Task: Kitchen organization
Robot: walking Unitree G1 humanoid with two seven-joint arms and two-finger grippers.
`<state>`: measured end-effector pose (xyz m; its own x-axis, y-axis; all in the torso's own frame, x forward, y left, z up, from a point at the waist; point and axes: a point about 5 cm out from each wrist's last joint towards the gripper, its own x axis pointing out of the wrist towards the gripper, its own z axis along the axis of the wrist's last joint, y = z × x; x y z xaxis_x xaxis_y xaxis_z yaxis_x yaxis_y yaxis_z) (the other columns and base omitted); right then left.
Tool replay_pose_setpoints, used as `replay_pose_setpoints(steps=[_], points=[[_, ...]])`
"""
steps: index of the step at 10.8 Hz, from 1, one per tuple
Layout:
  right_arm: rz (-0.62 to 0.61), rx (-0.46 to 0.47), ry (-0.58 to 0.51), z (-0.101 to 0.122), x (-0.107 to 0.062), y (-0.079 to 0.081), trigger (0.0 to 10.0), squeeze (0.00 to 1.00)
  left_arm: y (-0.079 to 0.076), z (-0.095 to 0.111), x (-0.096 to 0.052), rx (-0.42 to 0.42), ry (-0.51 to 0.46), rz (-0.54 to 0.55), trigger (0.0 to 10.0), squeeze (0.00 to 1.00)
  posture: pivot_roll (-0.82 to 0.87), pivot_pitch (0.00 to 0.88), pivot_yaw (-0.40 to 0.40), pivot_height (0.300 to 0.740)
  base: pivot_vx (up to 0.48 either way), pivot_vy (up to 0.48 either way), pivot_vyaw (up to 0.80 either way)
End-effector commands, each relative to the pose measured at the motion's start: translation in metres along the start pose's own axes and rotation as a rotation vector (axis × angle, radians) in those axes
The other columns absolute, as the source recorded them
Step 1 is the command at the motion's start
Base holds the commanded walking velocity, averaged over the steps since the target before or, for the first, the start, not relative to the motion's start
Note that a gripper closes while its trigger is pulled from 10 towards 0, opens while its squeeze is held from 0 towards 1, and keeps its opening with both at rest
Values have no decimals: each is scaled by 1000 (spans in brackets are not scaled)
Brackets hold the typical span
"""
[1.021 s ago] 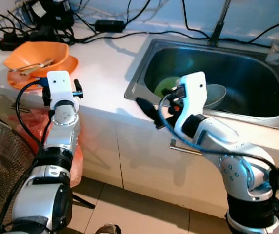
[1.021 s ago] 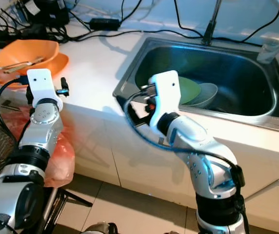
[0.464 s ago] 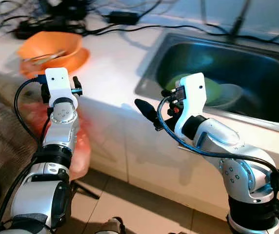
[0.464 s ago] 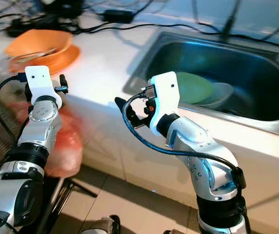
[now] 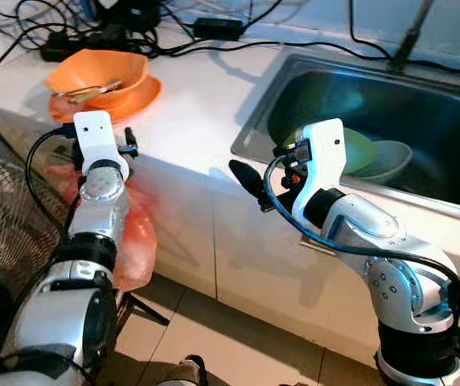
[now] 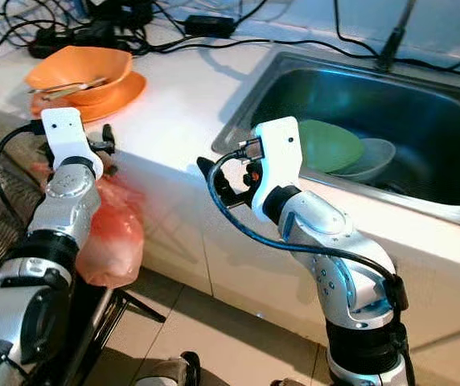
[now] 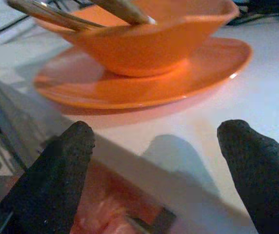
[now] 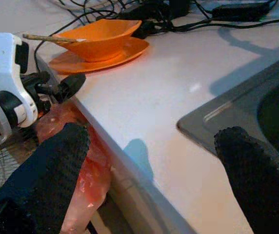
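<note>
Orange bowl (image 7: 144, 36) is sitting on its plate (image 7: 144, 80) just ahead of the left gripper (image 7: 159, 180), fingers spread apart. Right gripper (image 8: 149, 180) is hovering wide apart too, sink (image 5: 254, 129) beside it.

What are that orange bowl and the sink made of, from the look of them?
The orange bowl and the orange plate under it look like plastic, perhaps melamine: even, saturated colour, thin rim, soft sheen. It could also be glazed ceramic. The sink looks like brushed stainless steel: grey metal with a dull, streaky reflection and a thin folded rim.
</note>
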<state>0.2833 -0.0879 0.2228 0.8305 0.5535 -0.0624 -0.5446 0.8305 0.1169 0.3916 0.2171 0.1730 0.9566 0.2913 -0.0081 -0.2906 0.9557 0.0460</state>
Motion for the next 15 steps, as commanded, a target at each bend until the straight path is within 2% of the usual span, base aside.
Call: replay_pose_setpoints(steps=[1, 2, 3, 4, 6, 7, 8, 9, 10, 11, 12, 15], points=[[-18, -7, -25, 5, 0, -2, 10000, 0, 2, 5, 3, -17, -11, -9, 10000, 0, -69, 115, 17, 740, 0, 0, 0], [-25, -12, -39, 7, 0, -2, 10000, 0, 0, 11, 3, -39, -35, -29, 10000, 0, -71, 115, 16, 740, 0, 0, 0], [-80, -46, -116, 17, -1, -7, 10000, 0, -5, 23, 4, -92, -87, -52, 10000, 0, -72, 112, 15, 740, 0, 0, 0], [-170, -93, -250, 37, -7, -15, 10000, 0, -28, 53, -4, -140, -234, -160, 10000, 0, -67, 105, 14, 740, 0, 0, 0], [-211, -113, -279, 44, -8, -20, 10000, 0, -49, 56, -11, -173, -244, -271, 10000, 0, -65, 90, 13, 740, 0, 0, 0], [-218, -117, -286, 46, -8, -21, 10000, 0, -50, 56, -10, -181, -238, -285, 10000, 0, -64, 89, 12, 740, 0, 0, 0], [-252, -128, -314, 48, -9, -25, 10000, 0, -67, 57, -29, -203, -256, -311, 10000, 0, -63, 77, 12, 740, 0, 0, 0], [-293, -188, -354, 53, -14, -28, 10000, 0, -70, 62, -42, -214, -310, -338, 10000, 0, -65, 68, 11, 740, 356, 0, 0], [-317, -232, -378, 56, -17, -29, 10000, 0, -71, 67, -47, -212, -352, -351, 10000, 0, -68, 59, 11, 740, 405, 0, 0], [-363, -276, -405, 58, -24, -31, 10000, 0, -74, 78, -60, -193, -440, -411, 10000, 0, -66, 50, 9, 740, 450, 0, 0], [-376, -270, -401, 56, -24, -33, 10000, 0, -76, 78, -67, -199, -424, -430, 10000, 0, -63, 48, 12, 740, 472, 0, 0], [-385, -284, -407, 54, -22, -34, 10000, 0, -76, 80, -71, -205, -409, -424, 10000, 0, -60, 45, 15, 740, 480, 0, 0]])
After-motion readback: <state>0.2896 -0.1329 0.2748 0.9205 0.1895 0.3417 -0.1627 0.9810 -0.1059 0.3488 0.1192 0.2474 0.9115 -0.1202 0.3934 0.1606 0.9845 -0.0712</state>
